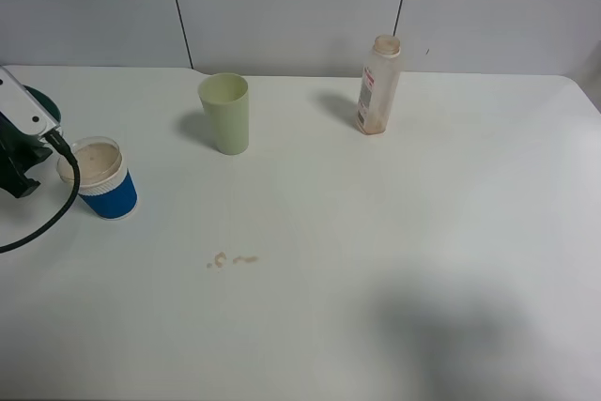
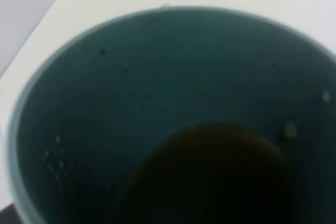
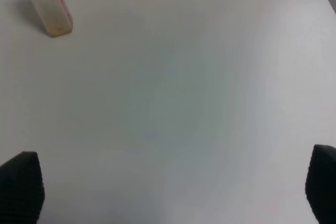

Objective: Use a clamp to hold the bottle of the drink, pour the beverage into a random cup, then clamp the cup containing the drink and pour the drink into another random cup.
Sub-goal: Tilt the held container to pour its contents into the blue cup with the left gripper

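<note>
Pinches the teal cup (image 2: 131, 87) in the left hand (image 1: 21, 164), pressed together on it, just beside the blue paper cup (image 1: 101, 180) at the counter (image 1: 394, 260) edge. Shows a dark green inside, droplets on the wall and dark brown beverage (image 2: 210, 177) pooled low down. Stands upright, the blue paper cup, pale inside with a small speck. Beyond the blue paper cup, toward the wall: pale yellow-green tumbler (image 1: 225, 112), upright, pale interior showing. Farther still past that tumbler: the bottle (image 1: 378, 84), upright, brownish tint near its base. Nearer than the blue paper cup, toward the counter's middle: a few small brown drops (image 1: 232, 259). Well apart from the blue paper cup: right hand (image 3: 170, 190), fingers spread wide, gripping nothing.
</note>
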`<state>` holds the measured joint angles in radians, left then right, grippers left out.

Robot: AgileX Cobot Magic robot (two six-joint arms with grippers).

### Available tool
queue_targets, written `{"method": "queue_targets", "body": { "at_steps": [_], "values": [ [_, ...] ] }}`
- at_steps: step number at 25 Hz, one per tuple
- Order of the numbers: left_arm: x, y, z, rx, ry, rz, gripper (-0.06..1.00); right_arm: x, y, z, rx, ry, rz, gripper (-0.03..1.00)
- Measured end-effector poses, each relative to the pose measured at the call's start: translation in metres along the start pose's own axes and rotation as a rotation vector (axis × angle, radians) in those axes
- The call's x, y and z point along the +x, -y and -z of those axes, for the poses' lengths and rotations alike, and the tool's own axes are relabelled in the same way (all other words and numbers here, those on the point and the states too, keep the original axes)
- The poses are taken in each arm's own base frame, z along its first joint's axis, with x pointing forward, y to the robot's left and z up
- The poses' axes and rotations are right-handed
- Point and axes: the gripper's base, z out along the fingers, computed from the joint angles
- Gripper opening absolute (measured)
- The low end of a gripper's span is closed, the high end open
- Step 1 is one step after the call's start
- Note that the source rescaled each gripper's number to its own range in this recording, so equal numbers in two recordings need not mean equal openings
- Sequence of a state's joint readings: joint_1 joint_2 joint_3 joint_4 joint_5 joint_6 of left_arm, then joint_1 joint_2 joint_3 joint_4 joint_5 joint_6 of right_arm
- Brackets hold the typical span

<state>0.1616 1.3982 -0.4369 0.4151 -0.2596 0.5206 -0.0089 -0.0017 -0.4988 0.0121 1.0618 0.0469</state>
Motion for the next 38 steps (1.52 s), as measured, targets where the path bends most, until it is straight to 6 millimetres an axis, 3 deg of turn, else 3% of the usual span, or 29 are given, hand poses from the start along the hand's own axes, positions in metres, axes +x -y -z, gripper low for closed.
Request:
{"method": "queue_targets", "body": {
  "at_steps": [14, 22, 38],
  "values": [
    [-0.001, 0.002, 0.0, 0.027, 0.007, -0.13, 0.01, 0.0, 0.0, 0.0, 0.0, 0.0, 0.0, 1.0],
    [-0.009, -0.011, -0.002, 0.003, 0.003, -0.165, 0.01, 0.0, 0.0, 0.0, 0.0, 0.0, 0.0, 1.0],
    [-0.008, -0.01, -0.002, 0.033, -0.016, -0.284, 0.01, 0.0, 0.0, 0.0, 0.0, 0.0, 0.0, 1.0]
  ]
}}
